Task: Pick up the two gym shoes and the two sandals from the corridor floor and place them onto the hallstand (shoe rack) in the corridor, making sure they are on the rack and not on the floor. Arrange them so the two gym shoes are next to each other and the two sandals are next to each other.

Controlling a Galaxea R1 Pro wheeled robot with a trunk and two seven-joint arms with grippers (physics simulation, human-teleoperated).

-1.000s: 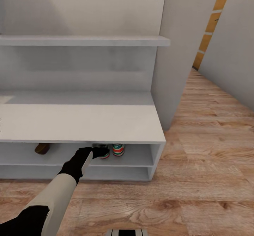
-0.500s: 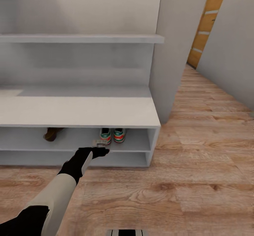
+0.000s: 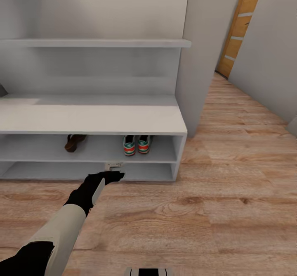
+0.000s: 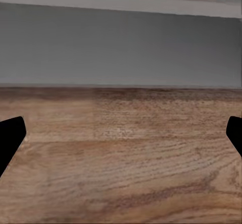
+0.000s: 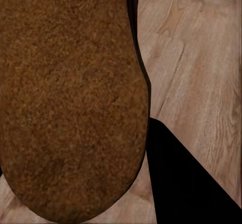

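currently, status by item:
sneakers: the two sneakers (image 3: pixel 135 144) stand side by side, a small gap between them, heels outward, on the upper open shelf of the shoe rack (image 3: pixel 90 119); off the floor (image 3: pixel 231 193).
sandal on shelf: one brown sandal (image 3: pixel 74 142) lies on the same shelf, well apart from the sneakers, near the middle of the rack's length.
second sandal: a brown, fine-grained sole (image 5: pixel 70 98) fills most of the right wrist view, close against a black finger (image 5: pixel 186 183), with floor behind; judged to be the other sandal in the right gripper, though jaw closure cannot be confirmed.
handling: judged light, flat and fairly flexible; leather sole likely low-slip. best hold is across the edges at mid-length or by the strap, so that it does not droop or twist.
left gripper: the left gripper (image 3: pixel 114 172) has its fingers (image 4: pixel 11 133) spread wide, nothing between them; it sits just outside the lower shelf's front edge, low over the floor.
left arm pose: extended forward and down, wrist roughly level, pointing at the rack.
placement note: set the second sandal beside the first.
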